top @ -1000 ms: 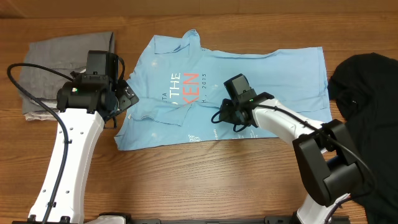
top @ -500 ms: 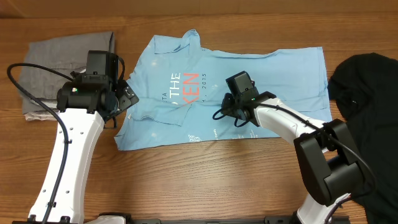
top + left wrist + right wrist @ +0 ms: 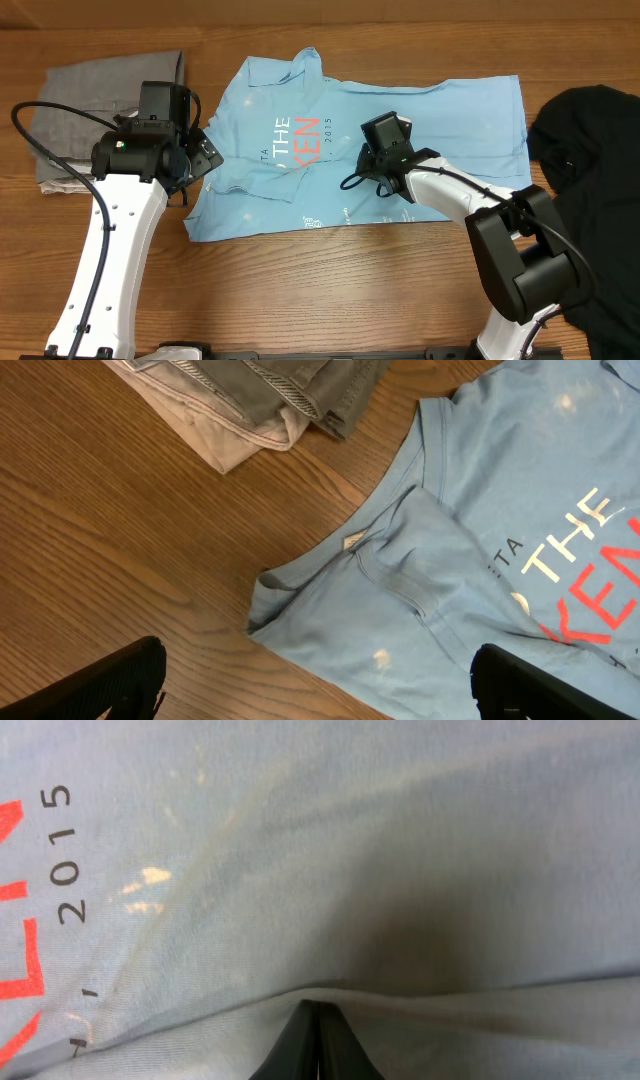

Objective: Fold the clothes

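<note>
The light blue T-shirt (image 3: 420, 120) lies spread flat mid-table, its white and red-orange lettering (image 3: 300, 140) facing up. A black garment (image 3: 590, 120) is heaped at the right edge. My right gripper (image 3: 364, 170) is low on the shirt's middle, just right of the lettering. In the right wrist view its jaws (image 3: 318, 1012) are shut, with a raised ridge of blue cloth (image 3: 420, 870) pinched at the tips. My left gripper (image 3: 207, 156) hovers wide open over the shirt's left sleeve (image 3: 400, 570). Its two fingers (image 3: 110, 680) have nothing between them.
Folded grey trousers (image 3: 100, 100) lie at the back left on a beige garment (image 3: 215, 445), just beyond the left gripper. Bare wooden table (image 3: 300, 290) runs along the front. The black heap reaches the right arm's base.
The right gripper has slid a little toward the back over the shirt, staying shut. The left arm has not moved.
</note>
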Robot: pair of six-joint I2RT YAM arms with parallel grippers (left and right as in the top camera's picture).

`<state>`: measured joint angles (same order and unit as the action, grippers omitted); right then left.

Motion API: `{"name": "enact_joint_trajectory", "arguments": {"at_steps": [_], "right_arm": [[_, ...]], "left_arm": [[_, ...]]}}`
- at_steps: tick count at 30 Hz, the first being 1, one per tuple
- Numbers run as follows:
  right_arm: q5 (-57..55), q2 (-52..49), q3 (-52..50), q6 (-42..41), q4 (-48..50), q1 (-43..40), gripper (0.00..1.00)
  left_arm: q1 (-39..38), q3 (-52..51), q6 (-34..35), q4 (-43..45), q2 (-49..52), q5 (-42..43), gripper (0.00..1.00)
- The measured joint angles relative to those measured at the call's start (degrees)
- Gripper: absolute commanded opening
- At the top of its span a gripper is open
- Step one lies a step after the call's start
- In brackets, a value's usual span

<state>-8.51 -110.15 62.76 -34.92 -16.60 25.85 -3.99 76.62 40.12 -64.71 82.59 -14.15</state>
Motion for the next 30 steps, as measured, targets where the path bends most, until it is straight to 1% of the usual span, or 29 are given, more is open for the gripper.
{"name": "enact_joint_trajectory", "arguments": {"at_steps": [1,3,7,8,9,10,12,15,18,25,27,29,30], "right_arm": [[-0.2,0.0,0.0,0.1,0.1,0.0,0.06],[-0.6,0.0,0.0,0.9,1.2,0.0,0.11],[-0.9,-0.1,0.0,5.3,4.9,-0.2,0.26],[-1.0,-0.1,0.0,7.6,6.0,-0.6,0.27],[-0.9,-0.1,0.0,8.3,6.2,-0.8,0.27],[-0.9,-0.1,0.2,9.4,5.7,-1.3,0.27],[-0.9,-0.1,1.1,11.0,3.0,-2.9,0.32],[-0.5,0.2,3.5,12.7,-1.7,-6.2,0.44],[0.8,2.6,6.8,13.4,-8.0,-9.5,0.46],[2.8,17.1,11.5,13.9,-20.6,-13.9,0.47],[3.0,19.2,12.0,13.9,-25.0,-14.4,0.39],[3.2,19.3,11.9,13.9,-28.9,-15.0,0.27],[3.2,18.7,11.5,13.9,-30.1,-15.3,0.19]], "left_arm": [[0.0,0.0,0.0,0.0,0.0,0.0,1.0],[0.0,0.0,0.0,0.0,0.0,0.0,1.0],[0.0,0.0,0.0,0.0,0.0,0.0,1.0],[0.0,0.0,0.0,0.0,0.0,0.0,1.0],[0.0,0.0,0.0,0.0,0.0,0.0,1.0],[0.0,0.0,0.0,0.0,0.0,0.0,1.0],[0.0,0.0,0.0,0.0,0.0,0.0,1.0],[0.0,0.0,0.0,0.0,0.0,0.0,1.0],[0.0,0.0,0.0,0.0,0.0,0.0,1.0],[0.0,-0.1,0.0,0.0,0.0,0.0,1.0],[0.0,-0.1,0.0,0.0,0.0,0.0,1.0],[0.0,-0.1,0.0,0.0,0.0,0.0,1.0],[0.0,-0.1,0.0,0.0,0.0,0.0,1.0]]}}
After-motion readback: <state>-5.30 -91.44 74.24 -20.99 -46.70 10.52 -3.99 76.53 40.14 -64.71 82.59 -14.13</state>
